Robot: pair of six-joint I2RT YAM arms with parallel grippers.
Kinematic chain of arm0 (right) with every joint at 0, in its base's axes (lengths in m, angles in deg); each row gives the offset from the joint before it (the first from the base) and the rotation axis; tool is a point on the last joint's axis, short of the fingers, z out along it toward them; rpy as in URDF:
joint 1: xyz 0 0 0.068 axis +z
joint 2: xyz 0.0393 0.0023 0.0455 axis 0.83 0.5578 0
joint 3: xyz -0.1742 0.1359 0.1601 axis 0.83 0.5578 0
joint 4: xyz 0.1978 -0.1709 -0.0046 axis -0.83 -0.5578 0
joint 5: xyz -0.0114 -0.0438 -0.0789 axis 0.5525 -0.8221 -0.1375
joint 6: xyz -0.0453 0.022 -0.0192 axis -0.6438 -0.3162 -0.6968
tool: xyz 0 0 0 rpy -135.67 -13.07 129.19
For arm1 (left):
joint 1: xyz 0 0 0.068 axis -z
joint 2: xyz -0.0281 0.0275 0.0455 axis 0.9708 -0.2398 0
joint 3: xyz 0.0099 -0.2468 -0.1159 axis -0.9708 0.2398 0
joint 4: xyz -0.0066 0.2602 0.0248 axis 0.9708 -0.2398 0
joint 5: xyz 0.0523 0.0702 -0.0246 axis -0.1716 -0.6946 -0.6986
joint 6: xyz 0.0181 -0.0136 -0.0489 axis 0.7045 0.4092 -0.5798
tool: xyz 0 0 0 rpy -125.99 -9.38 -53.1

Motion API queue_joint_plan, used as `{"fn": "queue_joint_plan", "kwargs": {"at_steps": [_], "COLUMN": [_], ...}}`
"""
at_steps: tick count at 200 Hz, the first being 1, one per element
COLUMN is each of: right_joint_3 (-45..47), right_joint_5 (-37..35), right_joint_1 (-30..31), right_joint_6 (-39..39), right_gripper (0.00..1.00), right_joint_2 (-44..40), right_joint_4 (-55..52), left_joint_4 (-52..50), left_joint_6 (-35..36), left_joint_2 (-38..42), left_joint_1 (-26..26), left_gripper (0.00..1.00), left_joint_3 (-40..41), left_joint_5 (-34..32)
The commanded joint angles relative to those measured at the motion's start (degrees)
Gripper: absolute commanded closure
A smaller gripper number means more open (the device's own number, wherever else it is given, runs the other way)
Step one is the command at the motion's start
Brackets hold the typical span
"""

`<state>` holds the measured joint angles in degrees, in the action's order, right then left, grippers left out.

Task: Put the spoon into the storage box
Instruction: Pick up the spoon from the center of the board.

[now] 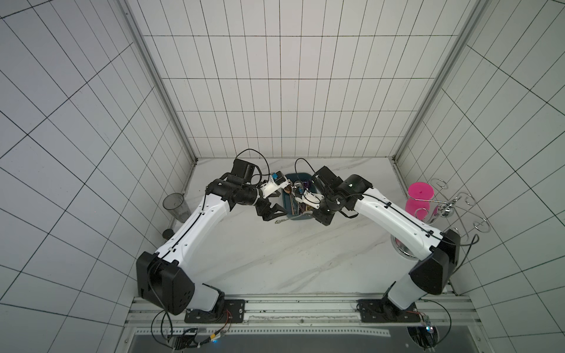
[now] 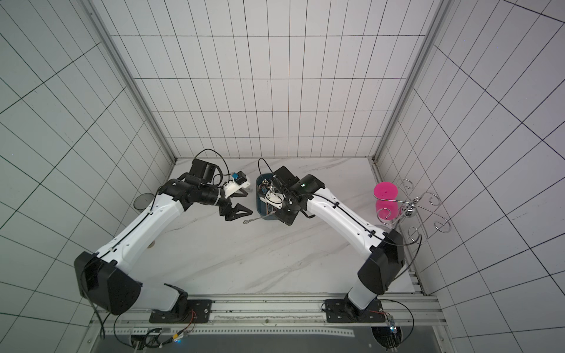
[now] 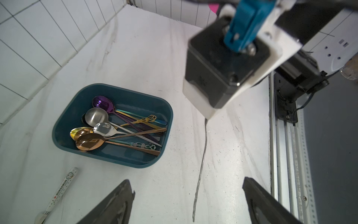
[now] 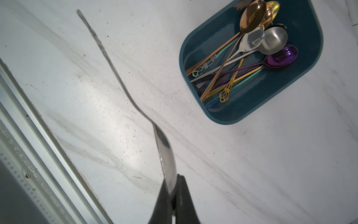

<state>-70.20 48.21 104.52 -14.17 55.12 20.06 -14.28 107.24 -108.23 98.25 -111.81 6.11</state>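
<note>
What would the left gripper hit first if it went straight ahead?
Probably the silver spoon's handle, held by the right gripper: it runs between the left gripper's open jaws. Depth is unclear.

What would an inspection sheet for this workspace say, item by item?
Surface: marble-look tabletop, with faint scuffs and specks.
Job's things: spoon gripped by its bowl, handle sticking out beside the storage box, not yet in it.
Clutter: coloured spoons already in the box; white-handled utensil lying on the table near it; grey tumbler; pink cup at the wire rack.
Grippers: left gripper open and empty; right gripper shut on the spoon.
Cables: black cables loop above both wrists.
Surroundings: tiled walls on three sides; aluminium rail along the front.
</note>
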Motion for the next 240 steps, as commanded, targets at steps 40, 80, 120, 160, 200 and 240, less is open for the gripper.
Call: {"fn": "queue_joint_plan", "kwargs": {"at_steps": [40,80,120,160,200,240], "right_joint_3": [1.31,1.72,2.76,4.31,4.66,4.84], "right_joint_5": [-2.92,-1.9,1.87,4.57,4.98,4.45], "right_joint_1": [-0.43,-0.77,-3.71,-4.83,-4.87,-4.92], "right_joint_6": [-2.23,-2.05,-0.83,-1.61,-2.63,-2.43], "right_gripper": [1.0,1.0,1.0,1.0,1.0,1.0], "right_joint_2": [-4.3,-5.38,-7.55,-10.34,-10.8,-10.59], "right_joint_4": [-0.71,-0.39,1.17,2.49,2.48,2.57], "left_joint_4": [0.15,0.46,2.1,2.79,2.62,3.84], "left_joint_6": [0.77,-0.14,-2.63,-3.07,-3.61,-4.65], "left_joint_2": [-3.03,-4.33,-4.57,-5.02,-5.72,-5.08], "left_joint_1": [5.06,8.14,8.97,9.01,9.18,9.16], "left_gripper": [0.16,0.29,0.36,0.38,0.72,1.0], "left_joint_3": [1.08,1.19,1.08,1.49,0.7,1.37], "left_joint_5": [-1.33,-1.3,-1.18,-1.17,-0.48,-0.2]}}
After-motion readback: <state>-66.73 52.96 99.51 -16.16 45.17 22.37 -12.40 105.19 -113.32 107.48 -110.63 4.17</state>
